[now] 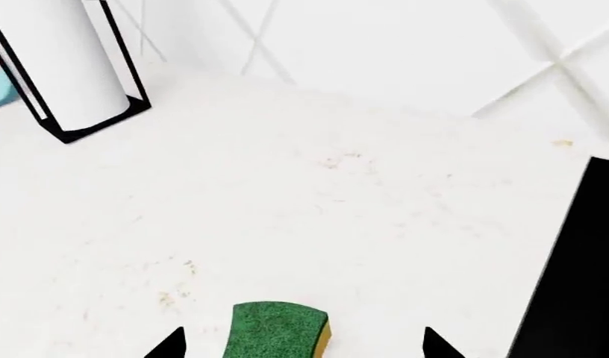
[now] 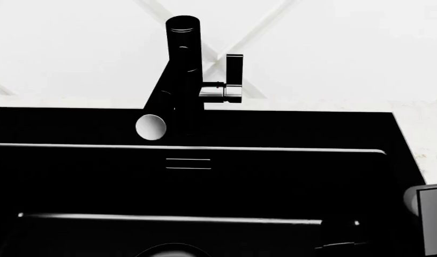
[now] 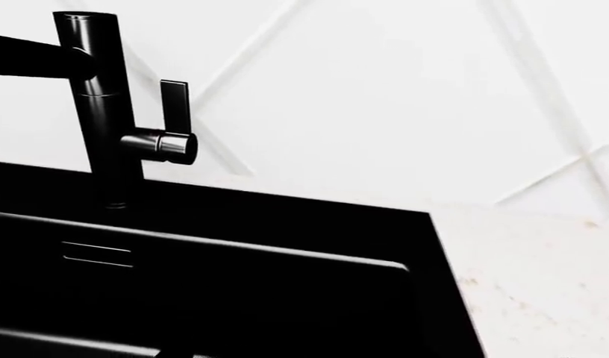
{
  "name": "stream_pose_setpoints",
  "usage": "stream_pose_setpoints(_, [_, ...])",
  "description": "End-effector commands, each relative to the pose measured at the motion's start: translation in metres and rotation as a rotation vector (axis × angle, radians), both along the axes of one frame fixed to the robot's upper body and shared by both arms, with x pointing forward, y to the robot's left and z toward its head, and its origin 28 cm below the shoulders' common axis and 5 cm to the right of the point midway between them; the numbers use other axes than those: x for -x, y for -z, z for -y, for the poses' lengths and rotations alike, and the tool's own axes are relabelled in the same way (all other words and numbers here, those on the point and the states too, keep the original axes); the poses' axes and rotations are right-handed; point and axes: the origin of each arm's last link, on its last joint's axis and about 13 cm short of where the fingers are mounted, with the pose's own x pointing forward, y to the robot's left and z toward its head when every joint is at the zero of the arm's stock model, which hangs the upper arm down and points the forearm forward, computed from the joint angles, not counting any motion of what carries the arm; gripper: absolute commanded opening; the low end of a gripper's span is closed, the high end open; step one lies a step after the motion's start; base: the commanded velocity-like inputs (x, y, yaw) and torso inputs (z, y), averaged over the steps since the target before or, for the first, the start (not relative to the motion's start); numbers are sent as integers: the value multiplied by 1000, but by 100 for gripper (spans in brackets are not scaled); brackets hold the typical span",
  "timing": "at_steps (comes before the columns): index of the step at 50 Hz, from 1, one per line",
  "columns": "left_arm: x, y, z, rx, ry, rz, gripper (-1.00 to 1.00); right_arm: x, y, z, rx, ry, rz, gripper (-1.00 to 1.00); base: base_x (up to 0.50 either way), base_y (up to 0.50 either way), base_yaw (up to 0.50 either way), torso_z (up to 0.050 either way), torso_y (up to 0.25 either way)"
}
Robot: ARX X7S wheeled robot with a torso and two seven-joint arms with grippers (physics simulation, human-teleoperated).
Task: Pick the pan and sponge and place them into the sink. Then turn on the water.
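Observation:
The sponge (image 1: pixel 280 330), green scouring side up with a yellow edge, lies on the white speckled counter (image 1: pixel 315 209). My left gripper (image 1: pixel 304 346) is open; its black fingertips (image 1: pixel 170 347) stand on either side of the sponge, apart from it. The black sink (image 2: pixel 290 182) fills the head view, with its slotted overflow (image 2: pixel 188 163) and part of the drain rim (image 2: pixel 172 249). The black faucet (image 2: pixel 181 69) with its chrome-and-black lever (image 2: pixel 233 80) stands behind it. No water shows at the spout (image 2: pixel 150 127). The pan cannot be made out. My right gripper's jaws are lost against the dark sink (image 3: pixel 235 298).
A paper towel roll in a black holder (image 1: pixel 71 67) stands on the counter beyond the sponge. A black edge (image 1: pixel 583 276) borders the counter beside the left gripper. A pale grey part of my right arm (image 2: pixel 432 219) shows at the sink's right side. White tiled wall (image 3: pixel 384 89) lies behind.

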Motion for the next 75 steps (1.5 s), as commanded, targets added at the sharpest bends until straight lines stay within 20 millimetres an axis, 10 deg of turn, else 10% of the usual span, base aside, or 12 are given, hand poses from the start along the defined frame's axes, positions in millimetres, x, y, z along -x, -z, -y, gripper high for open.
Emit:
stream_pose_setpoints(1, [-8,6,-10,8,3,-35,100,-1,3,-1,-1,-5,-7,100,0,0,0,0,0])
stream_pose_setpoints(75, [-33,78,-45,61,-63,-274,100,-2,19,-6,-30,-19,-38,100,0,0,0,0,0])
